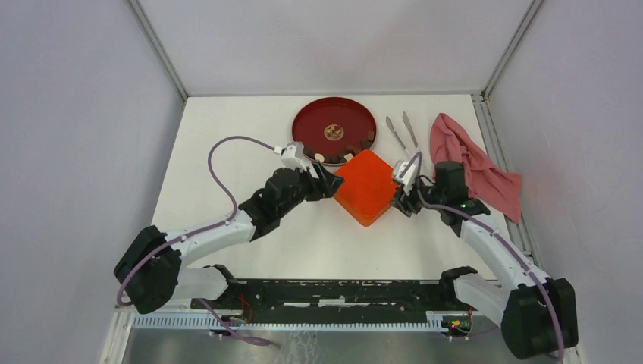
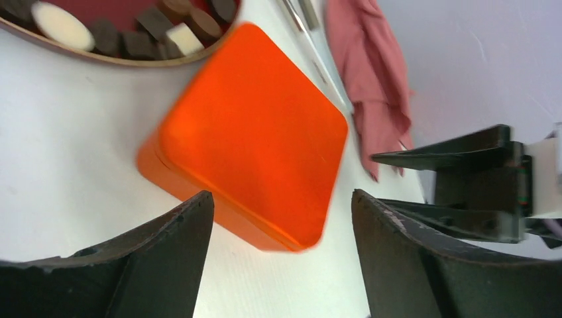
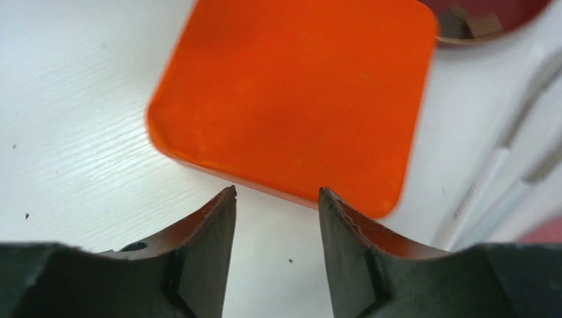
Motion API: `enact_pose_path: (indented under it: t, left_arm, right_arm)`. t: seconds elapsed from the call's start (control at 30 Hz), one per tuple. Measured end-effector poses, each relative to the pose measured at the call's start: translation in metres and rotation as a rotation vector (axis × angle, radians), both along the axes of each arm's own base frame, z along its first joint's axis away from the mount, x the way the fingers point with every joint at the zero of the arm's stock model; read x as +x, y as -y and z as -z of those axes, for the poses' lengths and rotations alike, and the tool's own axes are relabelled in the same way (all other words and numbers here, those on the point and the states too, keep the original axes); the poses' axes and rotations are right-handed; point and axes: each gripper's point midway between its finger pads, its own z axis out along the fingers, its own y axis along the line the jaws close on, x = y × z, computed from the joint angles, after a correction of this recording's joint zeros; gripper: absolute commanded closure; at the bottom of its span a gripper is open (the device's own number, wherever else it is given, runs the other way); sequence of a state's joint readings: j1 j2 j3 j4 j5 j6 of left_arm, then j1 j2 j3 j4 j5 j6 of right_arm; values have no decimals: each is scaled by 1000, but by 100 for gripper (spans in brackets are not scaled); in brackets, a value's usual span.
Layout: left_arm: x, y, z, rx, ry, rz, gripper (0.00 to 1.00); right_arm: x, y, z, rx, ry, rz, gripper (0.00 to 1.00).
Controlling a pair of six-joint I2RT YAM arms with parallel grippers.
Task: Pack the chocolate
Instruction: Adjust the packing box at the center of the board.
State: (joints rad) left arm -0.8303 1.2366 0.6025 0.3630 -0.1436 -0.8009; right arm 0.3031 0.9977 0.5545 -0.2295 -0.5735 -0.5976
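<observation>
Chocolate bites, brown and cream, sit on the round red plate at 11 o'clock of the square orange tin, which the spread, empty left gripper and right gripper should probably seize squarely at 9 and 3 o'clock.

You get open table near and left of the orange box; red plate blocks far, knives and cloth crowd right.

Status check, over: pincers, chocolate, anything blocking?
Left pincer open, right pincer open, flanking orange box. Chocolate on red plate, unpacked. Box shut.
</observation>
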Motion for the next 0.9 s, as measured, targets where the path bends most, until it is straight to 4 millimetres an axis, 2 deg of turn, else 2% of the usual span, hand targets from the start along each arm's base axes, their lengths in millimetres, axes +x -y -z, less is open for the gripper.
enact_pose_path:
  t: [0.07,0.13,0.2,0.27,0.37,0.47,0.57,0.67,0.8,0.9]
  left_arm:
    - [23,-8,-2,38,-9,-31,13]
    - [40,-14,4,77,-40,-48,15]
    - [53,-16,15,105,-87,-43,17]
    - [67,-17,26,128,-141,-34,20]
    - [85,-16,43,144,-218,-5,32]
    - [101,-13,58,155,-299,26,32]
    - [107,-12,69,183,-358,39,31]
    - [104,-10,77,211,-408,62,30]
    - [99,-4,87,219,-460,106,41]
    - [91,-1,98,216,-501,142,49]
  right_arm:
    - [14,20,-8,74,-46,83,34]
    - [27,35,-14,147,-93,148,33]
    - [36,42,-14,215,-163,178,34]
    - [47,43,-10,268,-251,181,33]
    - [60,37,5,323,-386,176,33]
    - [69,34,18,354,-487,187,34]
    - [79,29,23,389,-557,174,35]
    - [80,28,23,385,-556,169,35]
    - [74,33,20,344,-529,156,34]
    - [66,39,1,288,-423,114,35]
